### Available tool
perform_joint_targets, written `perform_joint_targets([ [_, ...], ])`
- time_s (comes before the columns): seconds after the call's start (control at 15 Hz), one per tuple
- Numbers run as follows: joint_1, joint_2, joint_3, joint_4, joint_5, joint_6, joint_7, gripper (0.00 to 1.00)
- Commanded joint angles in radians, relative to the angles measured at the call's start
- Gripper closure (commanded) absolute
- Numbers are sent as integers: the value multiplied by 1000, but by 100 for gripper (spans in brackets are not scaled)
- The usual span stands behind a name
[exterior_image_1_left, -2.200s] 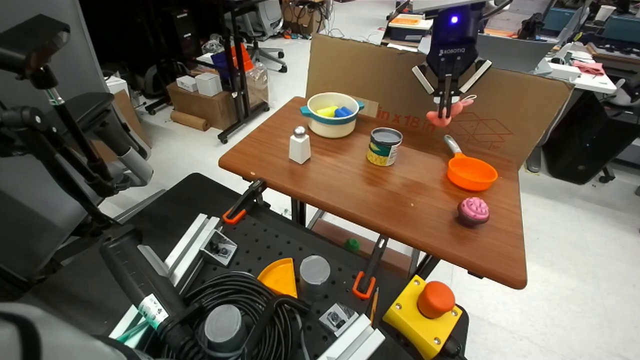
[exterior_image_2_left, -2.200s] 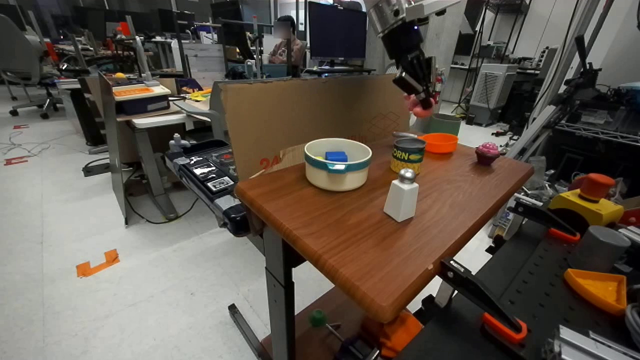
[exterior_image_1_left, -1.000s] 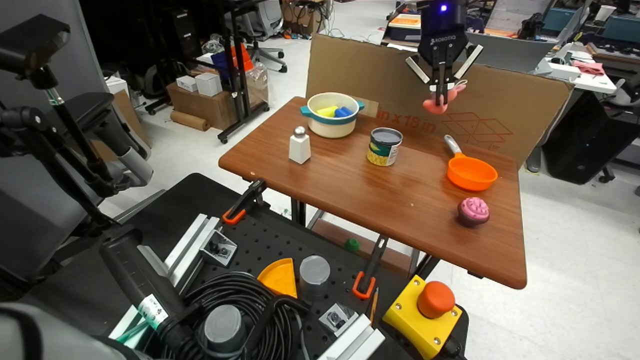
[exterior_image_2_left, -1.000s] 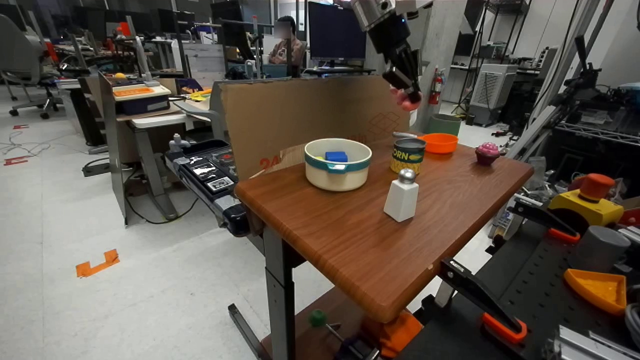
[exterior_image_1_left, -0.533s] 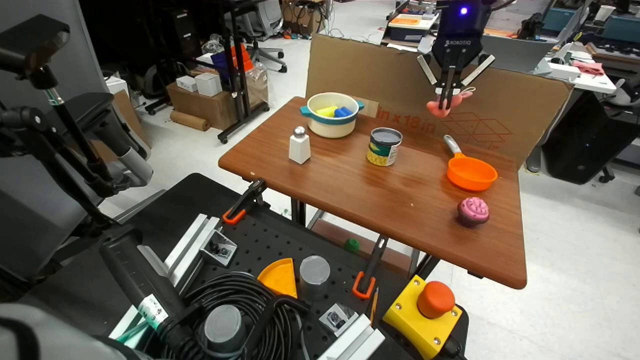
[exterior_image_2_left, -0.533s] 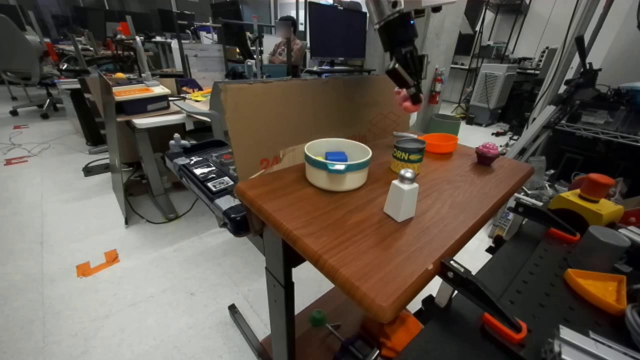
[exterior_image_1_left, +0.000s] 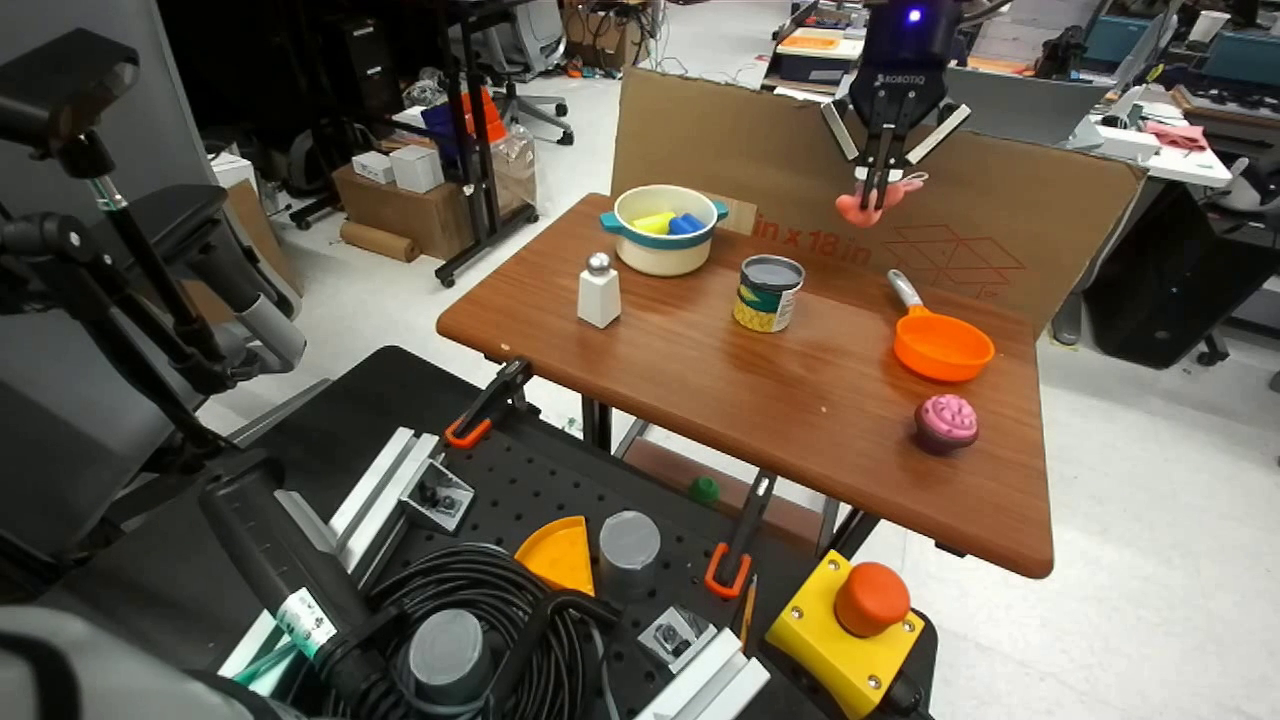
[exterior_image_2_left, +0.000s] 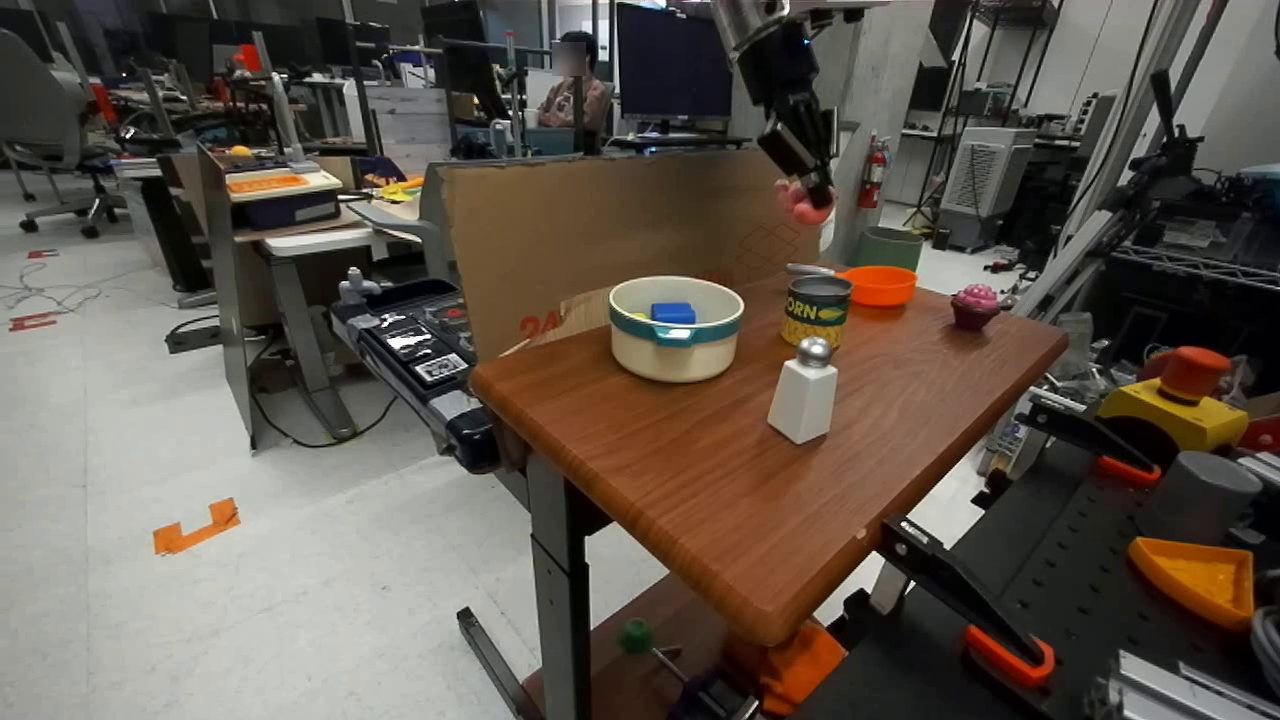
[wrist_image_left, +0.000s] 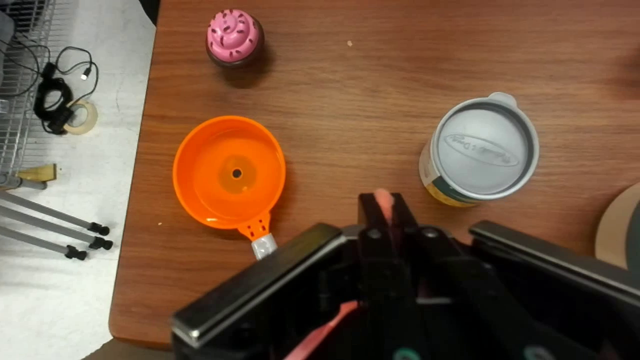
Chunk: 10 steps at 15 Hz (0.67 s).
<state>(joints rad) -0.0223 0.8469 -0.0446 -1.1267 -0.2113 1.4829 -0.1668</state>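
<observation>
We see the gripper (exterior_image_1_left: 873, 203) pointing down well above the wooden table (exterior_image_1_left: 690, 360), pinching a pink toy (exterior_image_1_left: 853, 210) in a narrow grip. Compared with half a second ago, both have shifted slightly towards the cream pot (exterior_image_1_left: 665, 260). Inside the pot we see a yellow piece (exterior_image_1_left: 654, 223) and a blue block (exterior_image_1_left: 686, 224); a grey lid (wrist_image_left: 482, 150) caps the corn can (exterior_image_1_left: 762, 312).

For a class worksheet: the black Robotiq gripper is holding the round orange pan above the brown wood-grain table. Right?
Not the pan: in both exterior views, the gripper holds a small lumpy pink object above the table.
</observation>
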Motion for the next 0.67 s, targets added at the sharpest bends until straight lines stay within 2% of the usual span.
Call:
perform_joint_targets([
  [0.0,22,73,8,119,-14,-82,-26,98],
  [0.13,32,73,3,114,-21,-77,-17,98],
  [0.6,59,-35,-28,-102,-114,103,113,98],
])
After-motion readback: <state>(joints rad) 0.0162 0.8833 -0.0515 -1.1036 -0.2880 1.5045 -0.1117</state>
